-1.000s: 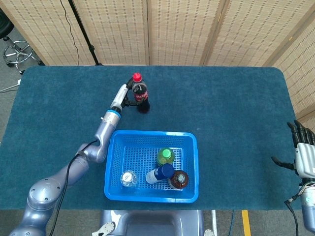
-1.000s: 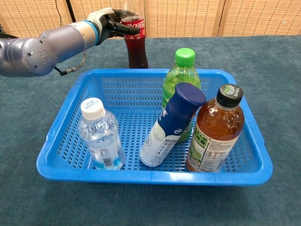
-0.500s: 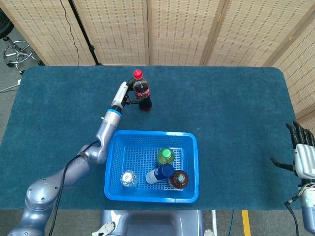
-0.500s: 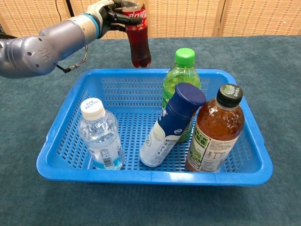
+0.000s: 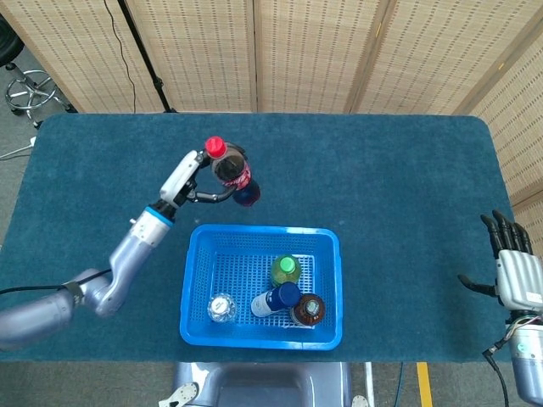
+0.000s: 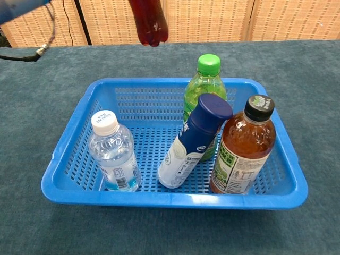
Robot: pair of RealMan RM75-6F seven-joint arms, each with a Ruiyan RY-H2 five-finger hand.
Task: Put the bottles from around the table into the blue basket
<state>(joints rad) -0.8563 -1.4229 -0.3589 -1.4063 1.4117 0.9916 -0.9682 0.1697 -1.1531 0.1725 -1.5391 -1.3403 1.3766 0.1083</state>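
While I looked down through the head camera, the blue basket (image 5: 327,288) sat on the teal table (image 5: 399,186) near its front edge, and it held four bottles. A clear water bottle with a white cap (image 6: 112,151) stood upright in the basket's front left part. A green-capped bottle (image 6: 202,90) stood upright toward the back right. A white and navy bottle (image 6: 195,141) was tilted, its navy cap leaning against the green-capped one. A brown tea bottle with a black cap (image 6: 244,150) stood upright at the front right, just beside the tilted one.

My left hand (image 5: 191,180) gripped the cola bottle (image 5: 230,170) around its middle, fingers wrapped on it. That bottle was tilted, red cap toward the back left, and it was outside the basket, beyond the far rim. From above I could not tell whether its base touched the cloth; the chest camera showed its dark bottom end (image 6: 150,24) hanging clear above the table.

The chest camera cut off the cola bottle's upper part and hid my left hand altogether. My right hand (image 5: 511,273) showed only at the head view's right edge, partly cropped, fingers spread and holding nothing, well apart from the basket
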